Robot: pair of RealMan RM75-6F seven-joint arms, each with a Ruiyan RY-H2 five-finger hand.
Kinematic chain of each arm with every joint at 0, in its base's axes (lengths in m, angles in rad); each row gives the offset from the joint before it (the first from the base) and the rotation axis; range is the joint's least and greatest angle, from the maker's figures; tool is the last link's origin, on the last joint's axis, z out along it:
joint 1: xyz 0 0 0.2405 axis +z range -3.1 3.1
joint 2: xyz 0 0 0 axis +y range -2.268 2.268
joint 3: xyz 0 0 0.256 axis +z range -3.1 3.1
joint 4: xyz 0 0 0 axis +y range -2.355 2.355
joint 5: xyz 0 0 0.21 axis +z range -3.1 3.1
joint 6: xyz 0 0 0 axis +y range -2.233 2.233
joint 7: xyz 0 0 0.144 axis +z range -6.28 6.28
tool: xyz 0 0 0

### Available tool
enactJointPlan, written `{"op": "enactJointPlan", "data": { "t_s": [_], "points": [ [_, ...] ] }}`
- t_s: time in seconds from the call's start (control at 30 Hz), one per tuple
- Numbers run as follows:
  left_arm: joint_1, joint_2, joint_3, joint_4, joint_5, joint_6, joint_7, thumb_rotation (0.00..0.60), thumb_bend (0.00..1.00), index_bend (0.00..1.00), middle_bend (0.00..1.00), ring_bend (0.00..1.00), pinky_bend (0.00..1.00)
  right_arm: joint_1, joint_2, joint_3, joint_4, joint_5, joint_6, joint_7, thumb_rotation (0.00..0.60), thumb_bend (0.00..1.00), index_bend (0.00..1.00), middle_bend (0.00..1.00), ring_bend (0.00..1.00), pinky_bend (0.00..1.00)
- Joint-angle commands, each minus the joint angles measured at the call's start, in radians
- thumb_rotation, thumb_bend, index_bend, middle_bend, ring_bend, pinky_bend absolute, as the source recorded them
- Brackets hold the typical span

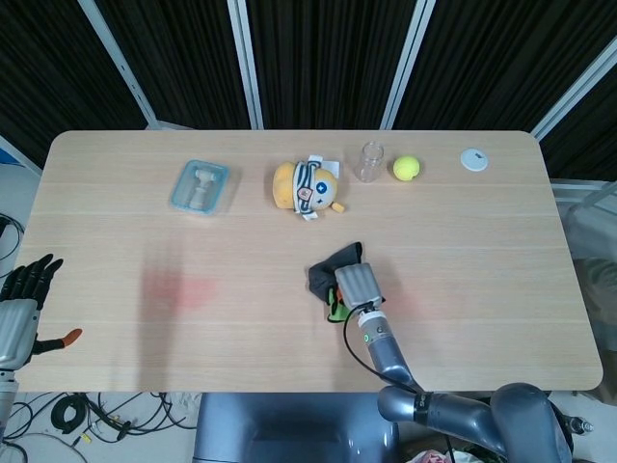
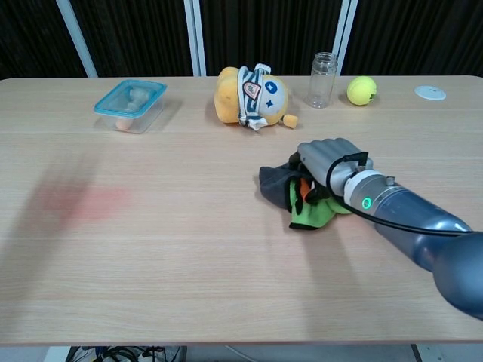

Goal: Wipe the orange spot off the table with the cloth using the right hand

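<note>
A crumpled dark grey and green cloth (image 1: 331, 277) (image 2: 290, 197) lies on the wooden table (image 1: 482, 251) near its middle. My right hand (image 1: 355, 285) (image 2: 327, 159) rests on top of the cloth, fingers curled down over it, holding it against the tabletop. No small orange spot shows on the bare wood beside the cloth; the cloth lies over the place where it was. My left hand (image 1: 23, 301) hangs off the table's left edge, fingers spread and holding nothing.
Along the far side stand a blue-lidded container (image 1: 200, 186) (image 2: 130, 104), a yellow plush toy (image 1: 307, 188) (image 2: 251, 96), a clear jar (image 1: 369, 161) (image 2: 322, 69), a yellow-green ball (image 1: 406, 168) (image 2: 361, 90) and a white disc (image 1: 473, 159) (image 2: 430, 93). A faint reddish patch (image 1: 178, 289) (image 2: 75, 202) tints the left side.
</note>
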Motion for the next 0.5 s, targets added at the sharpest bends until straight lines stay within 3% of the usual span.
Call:
{"op": "enactJointPlan", "data": {
  "t_s": [0.03,0.3,0.5],
  "points": [
    [0.000,-0.001,0.001,-0.001,0.001,0.000,0.004,0.600,0.02,0.00,0.00,0.00,0.00,-0.015,0.033,0.015,0.011,0.028,0.009,-0.011,0.600,0.56,0.64,0.62,0.69,0.72],
    [0.000,-0.005,0.001,-0.003,-0.001,0.002,0.014,0.600,0.02,0.00,0.00,0.00,0.00,-0.059,0.111,0.013,0.008,0.078,0.014,-0.039,0.600,0.56,0.64,0.62,0.69,0.72],
    [0.000,-0.009,0.004,-0.003,0.007,0.004,0.024,0.600,0.02,0.00,0.00,0.00,0.00,-0.092,0.140,-0.018,-0.072,0.071,0.008,-0.025,0.600,0.56,0.64,0.62,0.69,0.72]
  ]
}}
